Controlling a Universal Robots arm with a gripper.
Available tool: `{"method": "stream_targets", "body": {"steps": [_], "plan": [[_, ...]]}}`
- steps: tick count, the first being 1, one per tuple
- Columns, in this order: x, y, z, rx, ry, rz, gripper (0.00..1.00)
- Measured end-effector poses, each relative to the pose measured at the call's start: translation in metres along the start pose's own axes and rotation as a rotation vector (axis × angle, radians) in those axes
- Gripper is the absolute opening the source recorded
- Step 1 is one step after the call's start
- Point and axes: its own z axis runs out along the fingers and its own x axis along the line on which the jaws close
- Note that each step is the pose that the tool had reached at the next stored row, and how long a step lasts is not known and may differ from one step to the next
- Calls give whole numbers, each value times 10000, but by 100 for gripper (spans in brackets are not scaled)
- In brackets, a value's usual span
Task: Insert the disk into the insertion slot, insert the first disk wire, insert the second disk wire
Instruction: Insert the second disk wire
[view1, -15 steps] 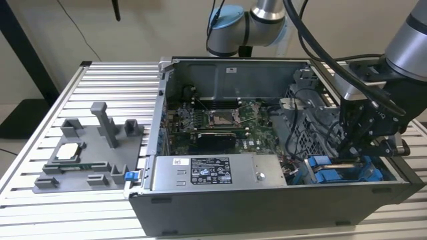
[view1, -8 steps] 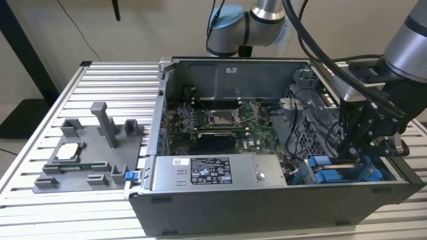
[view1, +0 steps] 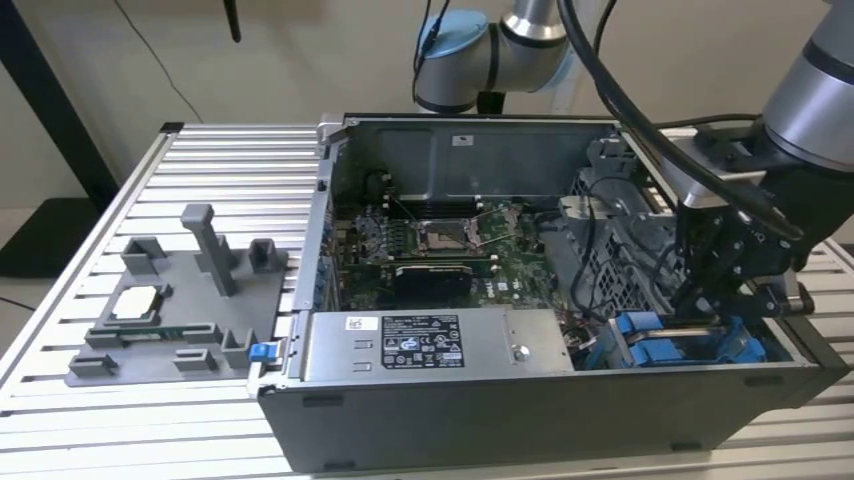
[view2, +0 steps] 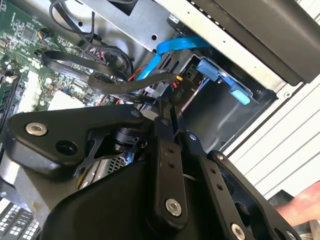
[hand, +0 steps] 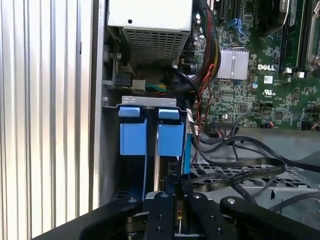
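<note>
The insertion slot (view1: 687, 340) sits at the computer case's (view1: 534, 420) front corner on the exterior view's right, beside the grey power-supply box (view1: 427, 345). In the first wrist view the slot (hand: 150, 135) shows two blue plastic carriers standing side by side, tabs uppermost, framed by a thin metal lip; a silver edge, possibly the disk, shows between them, but this cannot be told for certain. Room is tight: the case wall lies just beside one carrier, and black cables (hand: 235, 170) loop close on the other side, over a perforated metal panel.

The gripper (view1: 707, 300) hangs directly above the slot, fingers (hand: 167, 210) drawn close together by the carrier on the cable side; what they pinch, if anything, cannot be told. In the second wrist view a blue flat cable (view2: 170, 50) curves towards the bay beyond the gripper (view2: 167, 117).

The motherboard (view1: 427, 240) covers part of the case floor. The case rests on a slatted metal table (view1: 200, 160), with a grey fixture block (view1: 174, 320) close beside it, near the table's edge at the exterior view's left.
</note>
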Motion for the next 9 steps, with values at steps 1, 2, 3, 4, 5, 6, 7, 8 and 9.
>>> {"method": "stream_targets", "body": {"steps": [1, 2, 3, 4, 5, 6, 7, 8, 9], "plan": [[-1, 0, -7, 1, -17, 0, 100], [-2, -1, -31, 2, -28, -1, 100], [-4, -2, -81, 0, -11, -1, 100], [-6, -2, -130, -1, -3, -1, 100], [-8, -2, -175, -1, -5, -1, 100], [-9, -3, -214, -1, -4, 0, 100], [-11, -3, -244, -1, -2, 0, 100], [-12, -3, -268, -1, -2, 0, 100], [-13, -3, -287, -1, 0, 0, 100]]}}
